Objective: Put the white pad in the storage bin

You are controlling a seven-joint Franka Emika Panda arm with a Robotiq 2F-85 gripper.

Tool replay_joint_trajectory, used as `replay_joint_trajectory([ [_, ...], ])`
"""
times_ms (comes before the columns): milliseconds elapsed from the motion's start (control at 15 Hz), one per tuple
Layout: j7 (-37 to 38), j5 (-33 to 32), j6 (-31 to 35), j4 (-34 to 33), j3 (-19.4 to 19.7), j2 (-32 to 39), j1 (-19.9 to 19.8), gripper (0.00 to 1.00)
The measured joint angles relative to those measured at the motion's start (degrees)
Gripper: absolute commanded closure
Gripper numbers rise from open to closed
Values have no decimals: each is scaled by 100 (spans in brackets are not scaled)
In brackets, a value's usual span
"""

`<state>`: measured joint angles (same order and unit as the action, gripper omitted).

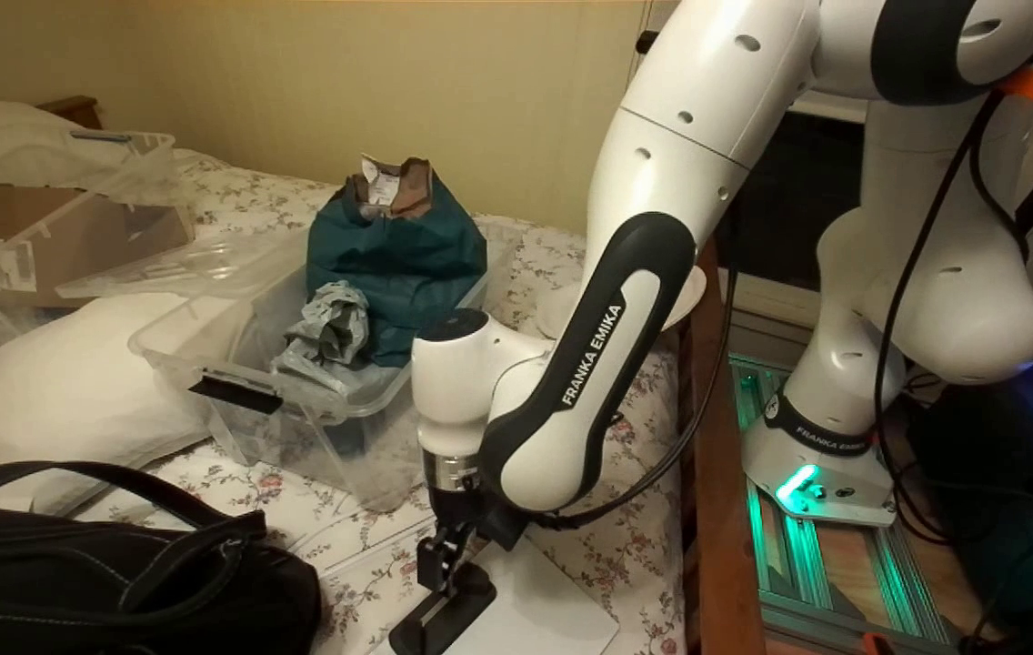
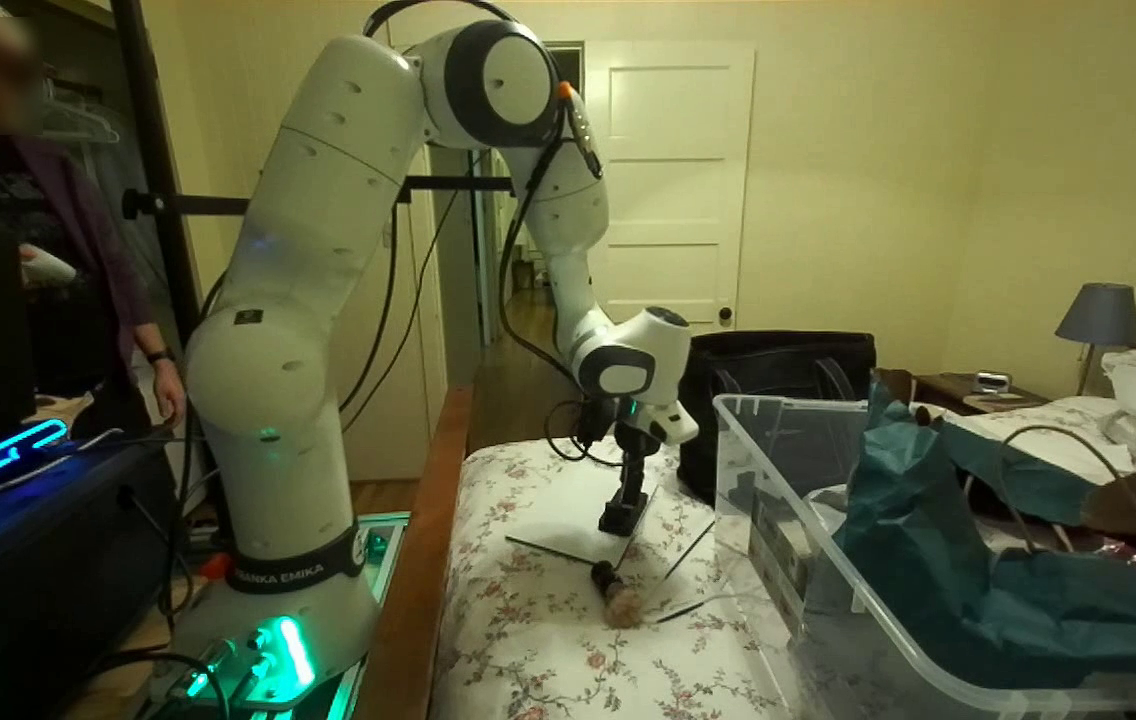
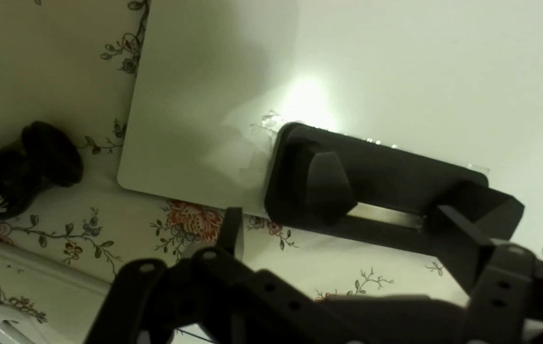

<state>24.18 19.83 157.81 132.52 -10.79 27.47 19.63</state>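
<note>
Claw (image 1: 446, 571): standing wide, its fingers (image 3: 463, 255) spreading over the handle (image 3: 381, 179); whether they are touching it, I cannot tell.
Pad (image 1: 553, 600): lying on the bed (image 2: 528, 640) beneath the claw, spreading across the wrist view from twelve to three o'clock.
Handle: black, sitting along the pad's six-o'clock edge in the wrist view.
Bin (image 1: 303, 446): standing on the bed, in an exterior view between ten and eleven o'clock from the pad and near it.
Teal bag (image 1: 398, 268): sitting in the bin, rising above its rim.
Grey plastic (image 1: 335, 327): lying crumpled in the bin beside the teal bag.
Pillow (image 1: 89, 391): lying just beside the bin, at nine o'clock from it in an exterior view.
Black bag (image 1: 98, 582): resting at nine o'clock from the pad in an exterior view.
Brush-like thing (image 2: 618, 600): lying near the pad, at six o'clock from the claw in an exterior view.
</note>
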Motion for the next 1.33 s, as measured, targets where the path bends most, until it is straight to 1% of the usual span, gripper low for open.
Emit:
replay_joint_trajectory([
  [133,335,-352,-50,-2,218,7,268,0],
  [333,831,-1034,-132,-10,727,20,717,0],
  [467,969,-1450,-279,-70,942,47,898,0],
  [600,951,-1692,-394,-180,943,91,916,0],
  [867,610,-1739,-457,-412,752,220,853,0],
  [1000,384,-1739,-511,-490,628,276,793,5],
  [1067,200,-1739,-675,-533,573,299,760,5],
  [1200,-144,-1739,-1022,-598,483,328,681,1],
  [1333,-448,-1795,-1244,-620,462,337,634,0],
])
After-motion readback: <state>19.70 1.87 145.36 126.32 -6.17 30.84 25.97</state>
